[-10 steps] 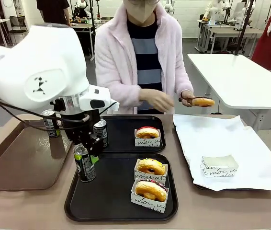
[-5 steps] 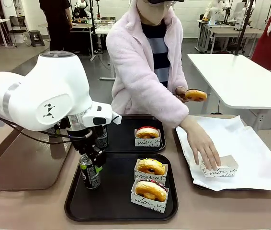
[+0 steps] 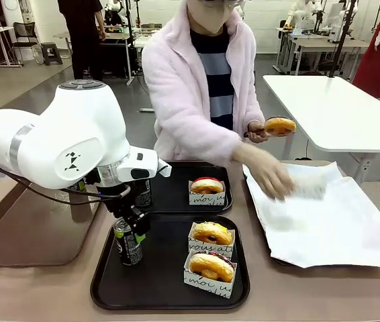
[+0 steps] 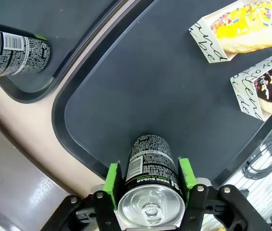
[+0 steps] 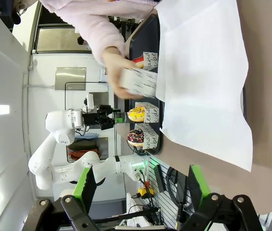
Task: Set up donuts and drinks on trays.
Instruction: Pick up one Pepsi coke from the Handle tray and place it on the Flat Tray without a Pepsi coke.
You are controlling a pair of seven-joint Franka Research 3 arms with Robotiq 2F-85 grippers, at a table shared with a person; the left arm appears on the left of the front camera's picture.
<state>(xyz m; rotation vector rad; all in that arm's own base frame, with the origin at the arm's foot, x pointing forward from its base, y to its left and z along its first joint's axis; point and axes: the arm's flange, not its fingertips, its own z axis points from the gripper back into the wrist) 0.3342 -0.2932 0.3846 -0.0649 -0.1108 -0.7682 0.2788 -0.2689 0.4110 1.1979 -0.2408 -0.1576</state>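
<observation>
Left end effector [image 4: 148, 179] clamped on a slim dark can [image 4: 150, 182], silver top, green-and-white label, upright at the near black tray's [image 3: 156, 285] left edge, possibly touching down. Right end effector [image 5: 139, 185] spread apart off to the side of the white paper [image 5: 203, 82].

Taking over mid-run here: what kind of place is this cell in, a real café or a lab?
Most likely a robotics lab or data-collection room staged as a donut counter, not a café. Behind the person stand more white tables with equipment rigs. The left gripper sets a drink can on a black tray.
</observation>
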